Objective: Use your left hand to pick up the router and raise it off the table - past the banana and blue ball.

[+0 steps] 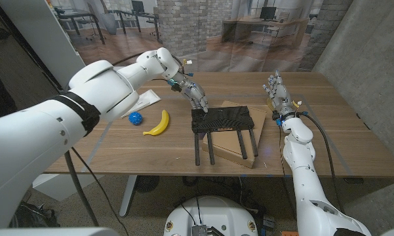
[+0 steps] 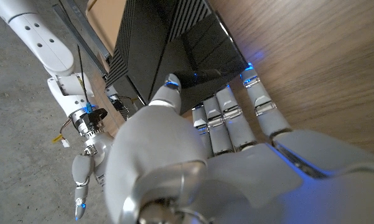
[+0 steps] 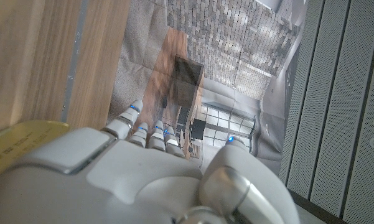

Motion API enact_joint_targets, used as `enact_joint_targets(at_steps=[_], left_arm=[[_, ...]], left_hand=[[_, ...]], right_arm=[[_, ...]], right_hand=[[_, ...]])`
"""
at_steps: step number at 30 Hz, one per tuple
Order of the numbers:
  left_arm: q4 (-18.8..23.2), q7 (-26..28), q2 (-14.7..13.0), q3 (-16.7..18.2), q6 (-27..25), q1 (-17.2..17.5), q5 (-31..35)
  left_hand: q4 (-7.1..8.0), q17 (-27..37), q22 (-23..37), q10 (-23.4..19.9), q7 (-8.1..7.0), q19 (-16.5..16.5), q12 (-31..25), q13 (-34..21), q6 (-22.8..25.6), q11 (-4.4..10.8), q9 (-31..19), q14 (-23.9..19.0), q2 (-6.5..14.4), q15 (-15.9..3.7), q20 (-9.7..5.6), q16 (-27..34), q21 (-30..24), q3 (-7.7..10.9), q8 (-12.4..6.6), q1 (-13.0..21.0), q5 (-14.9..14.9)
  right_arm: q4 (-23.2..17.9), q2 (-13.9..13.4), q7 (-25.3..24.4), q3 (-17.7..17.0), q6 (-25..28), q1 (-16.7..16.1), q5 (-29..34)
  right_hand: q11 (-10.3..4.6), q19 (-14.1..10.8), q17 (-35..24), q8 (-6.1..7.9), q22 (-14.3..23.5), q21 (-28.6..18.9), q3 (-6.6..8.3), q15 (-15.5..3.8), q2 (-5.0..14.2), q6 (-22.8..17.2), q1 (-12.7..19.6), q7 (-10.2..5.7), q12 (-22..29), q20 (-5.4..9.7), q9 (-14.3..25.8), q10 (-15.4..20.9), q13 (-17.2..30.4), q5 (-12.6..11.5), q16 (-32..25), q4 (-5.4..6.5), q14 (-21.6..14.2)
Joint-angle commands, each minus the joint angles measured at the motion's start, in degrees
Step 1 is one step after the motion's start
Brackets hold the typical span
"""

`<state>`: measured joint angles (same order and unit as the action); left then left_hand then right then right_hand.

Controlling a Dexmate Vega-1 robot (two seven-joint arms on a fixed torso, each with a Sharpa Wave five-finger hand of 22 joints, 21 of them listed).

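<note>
Closest to the robot is the front edge of the wooden table (image 1: 118, 160), a medium-brown plank top with visible grain, and the router's four black antennas (image 1: 210, 147) stick out toward that edge. The router (image 1: 224, 120) itself is a flat black ribbed box sitting on a tan cardboard piece (image 1: 252, 157) near the middle of the table, so it's not off the surface yet. The left hand (image 1: 195, 97) is right at the router's far-left corner; in the left wrist view the fingers (image 2: 227, 118) are down against the top edge of the black casing with the thumb on the other side, but I honestly can't tell if it's a real grip or just contact. Just left of the router lies the banana (image 1: 157, 124), and the blue ball (image 1: 136, 118) is just beside that, both well clear of the hand. A white flat packet (image 1: 143, 101) lies a bit farther back under the left arm. On the right side, the right hand (image 1: 276, 92) stands near the router's right end, fingers up and apart, holding nothing. Past the table's far edge there's a clear partition, brick columns and office desks, with a grey concrete-looking wall on the right.
</note>
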<state>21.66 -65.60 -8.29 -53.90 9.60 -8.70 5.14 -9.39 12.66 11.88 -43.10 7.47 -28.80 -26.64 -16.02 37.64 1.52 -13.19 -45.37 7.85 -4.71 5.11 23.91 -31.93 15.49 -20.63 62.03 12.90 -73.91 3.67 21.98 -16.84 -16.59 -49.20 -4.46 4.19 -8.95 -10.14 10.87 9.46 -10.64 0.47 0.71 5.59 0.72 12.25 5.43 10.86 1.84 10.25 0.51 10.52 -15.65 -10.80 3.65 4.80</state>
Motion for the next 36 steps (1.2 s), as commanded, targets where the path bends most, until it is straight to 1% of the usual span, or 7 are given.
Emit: enact_joint_targets(at_steps=[1, 4, 10, 15, 24, 25, 36], left_arm=[[-1.15, 0.68, -0.95, 5.27, 1.09, 2.61, -2.92], [-1.19, 0.71, -1.34, 7.4, 0.89, 3.82, -4.38], [-1.26, 0.86, -2.06, 11.67, 1.08, 6.16, -6.98], [-1.32, 0.88, -2.49, 16.03, 1.92, 8.18, -9.11], [-1.33, -0.68, -2.67, 24.91, 5.5, 11.95, -11.23], [-1.28, -0.96, -2.68, 25.62, 6.12, 12.21, -11.06], [-0.77, -3.88, -2.51, 32.3, 11.17, 13.66, -8.68]], left_hand=[[0.34, 0.54, 0.37, -3.37, -0.56, -2.07, -1.1, -0.86, 3.58, 1.05, -0.6, -3.48, 0.09, -2.22, -0.76, 1.54, -1.31, 0.53, -1.54, 1.27, -0.88], [0.43, 0.8, 0.45, -5.5, -0.76, -3.45, -1.82, -1.23, 5.35, 1.69, -0.84, -5.57, 0.17, -3.25, -1.46, 2.45, -2.22, 0.64, -2.33, 1.51, -1.32], [0.13, 1.77, 0.66, -10.07, -2.31, -6.11, -3.39, -2.22, 10.45, 2.96, -1.56, -10.05, 0.57, -4.71, -2.89, 4.8, -4.27, 1.26, -4.82, 2.97, -1.99], [-0.27, 3.56, 0.98, -14.71, -3.32, -8.35, -5.23, -3.62, 15.04, 4.86, -2.54, -14.54, 1.58, -6.09, -4.39, 7.59, -6.46, 2.5, -7.49, 5.52, -2.39], [-0.6, 7.45, 1.51, -17.47, -2.68, -10.83, -6.75, -6.02, 16.56, 3.45, -3.83, -17.77, 1.15, -7.06, -6.48, 11.23, -9.56, 3.1, -9.34, 8.83, -2.47], [-0.52, 7.86, 1.55, -17.58, -2.22, -10.82, -6.85, -6.28, 16.69, 3.3, -3.96, -17.83, 1.13, -7.11, -6.48, 11.5, -9.77, 3.07, -9.5, 8.95, -2.46], [-0.25, 10.02, 1.78, -17.93, -1.82, -10.6, -7.46, -8.26, 16.37, 2.38, -4.92, -17.63, 1.03, -6.87, -6.61, 12.48, -11.21, 3.26, -10.19, 9.97, -2.34]], right_arm=[[-1.14, 0.08, -0.37, -0.24, 0.26, -0.66, 0.16], [-1.63, 0.06, -0.44, -0.27, 0.47, -0.87, 0.26], [-2.31, -0.02, -0.62, -0.16, 0.84, -1.11, 0.6], [-2.36, -0.07, -0.66, -0.08, 0.86, -1.04, 0.72], [-1.96, -0.14, -0.55, 0.01, 0.71, -0.79, 0.69], [-1.92, -0.16, -0.52, 0.01, 0.71, -0.77, 0.67], [-1.89, -0.19, -0.37, 0.0, 0.52, -0.8, 0.56]], right_hand=[[0.1, -0.34, -0.16, 0.04, 0.28, -0.2, -0.35, 0.08, -0.07, -0.11, -0.32, -0.09, -0.03, -0.06, 0.18, 0.11, 0.12, -0.42, -0.2, 0.22, -0.06], [0.1, -0.34, -0.17, 0.04, 0.28, -0.2, -0.37, 0.1, -0.06, -0.11, -0.33, -0.06, -0.02, -0.07, 0.18, 0.13, 0.12, -0.42, -0.2, 0.23, -0.06], [0.07, -0.32, -0.17, 0.04, 0.28, -0.19, -0.39, 0.1, -0.05, -0.1, -0.34, -0.05, -0.03, -0.06, 0.18, 0.11, 0.11, -0.44, -0.19, 0.24, -0.06], [0.07, -0.31, -0.16, 0.03, 0.28, -0.18, -0.4, 0.07, -0.04, -0.09, -0.34, -0.04, -0.06, -0.05, 0.18, 0.06, 0.11, -0.45, -0.18, 0.25, -0.05], [0.05, -0.3, -0.16, 0.03, 0.27, -0.18, -0.44, 0.03, -0.05, -0.08, -0.34, -0.04, -0.05, -0.04, 0.17, 0.1, 0.11, -0.47, -0.17, 0.26, -0.05], [0.06, -0.3, -0.16, 0.03, 0.27, -0.18, -0.44, 0.04, -0.05, -0.09, -0.34, -0.04, -0.05, -0.04, 0.17, 0.09, 0.11, -0.48, -0.18, 0.26, -0.07], [0.09, -0.3, -0.16, 0.02, 0.27, -0.18, -0.5, 0.03, -0.08, -0.07, -0.35, -0.03, -0.06, 0.0, 0.17, 0.09, 0.11, -0.5, -0.17, 0.26, -0.07]])
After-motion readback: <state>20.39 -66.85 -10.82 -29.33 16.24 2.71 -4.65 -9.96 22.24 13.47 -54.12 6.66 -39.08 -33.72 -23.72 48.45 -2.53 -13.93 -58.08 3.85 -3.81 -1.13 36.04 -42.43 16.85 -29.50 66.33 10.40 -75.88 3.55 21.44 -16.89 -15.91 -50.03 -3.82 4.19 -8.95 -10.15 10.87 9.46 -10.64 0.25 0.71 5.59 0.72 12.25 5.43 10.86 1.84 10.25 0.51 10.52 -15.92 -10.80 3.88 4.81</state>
